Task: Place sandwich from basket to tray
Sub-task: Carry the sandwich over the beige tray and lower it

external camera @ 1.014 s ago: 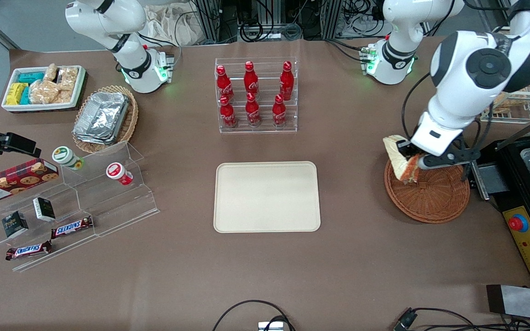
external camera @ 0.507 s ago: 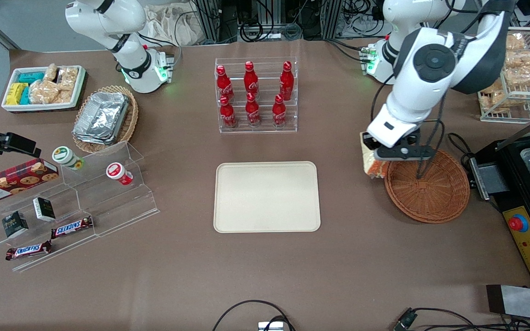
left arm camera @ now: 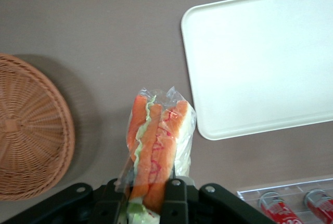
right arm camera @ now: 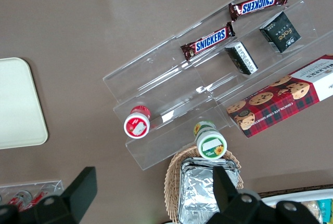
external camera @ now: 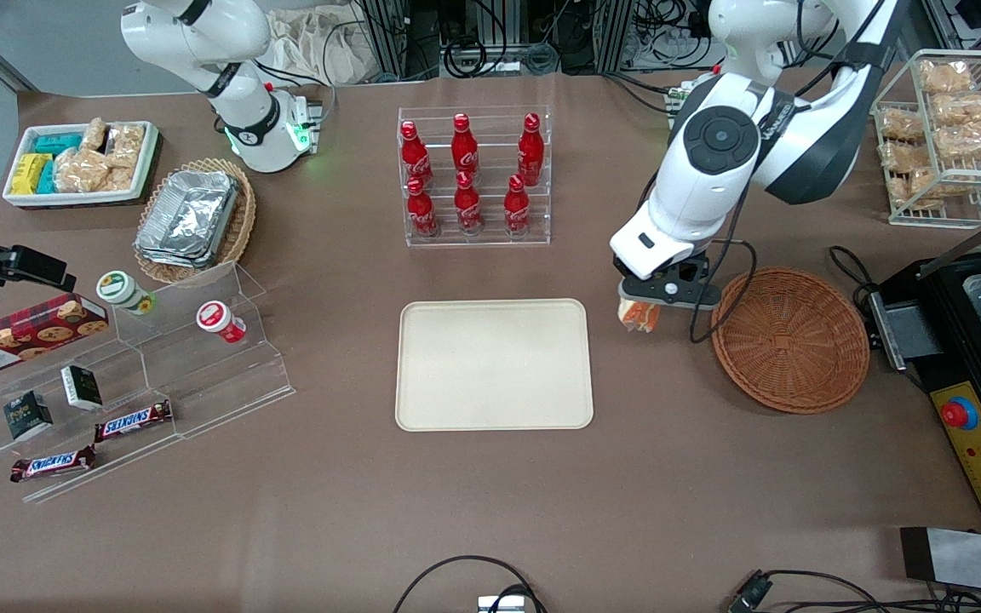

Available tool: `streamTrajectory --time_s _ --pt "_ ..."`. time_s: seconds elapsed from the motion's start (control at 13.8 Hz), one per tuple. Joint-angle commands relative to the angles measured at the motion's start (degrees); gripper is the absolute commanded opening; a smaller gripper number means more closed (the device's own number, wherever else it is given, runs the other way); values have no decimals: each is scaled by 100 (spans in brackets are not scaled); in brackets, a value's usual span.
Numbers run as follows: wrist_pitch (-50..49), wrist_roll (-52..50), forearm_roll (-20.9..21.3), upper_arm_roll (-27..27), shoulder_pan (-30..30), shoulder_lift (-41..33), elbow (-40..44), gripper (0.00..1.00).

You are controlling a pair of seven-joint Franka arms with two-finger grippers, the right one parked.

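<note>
Carrying: front view has the gripper point(external camera: 645, 305) clamped on the sandwich point(external camera: 639, 316), airborne between the basket point(external camera: 790, 339) and the tray point(external camera: 493, 363), just beside the tray's edge. Tray lies toward the parked arm's end. Left wrist view: sandwich point(left arm camera: 156, 151) pinched between the fingers point(left arm camera: 174, 203), long axis pointing away from them; tray point(left arm camera: 265, 63) corner nearby, basket point(left arm camera: 31, 130) empty.

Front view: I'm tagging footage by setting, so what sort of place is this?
Probably a robotics lab's mock snack shop: cola bottles racked, Snickers bars on acrylic steps, and the gripper carrying a sandwich.
</note>
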Motion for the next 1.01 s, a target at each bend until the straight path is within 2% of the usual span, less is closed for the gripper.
streamTrajectory --time_s 0.0,0.29,0.51,0.8,0.94 --pt "-53 -379 282 -33 -290 454 374 23" --pt "27 -907 678 -33 -702 1156 768 23" --pt "44 -1460 1152 -33 -906 1702 1085 23" --pt "36 -1742 1241 2 -1204 2230 1534 22" --pt "36 -1856 1425 -7 -1222 2379 1578 22"
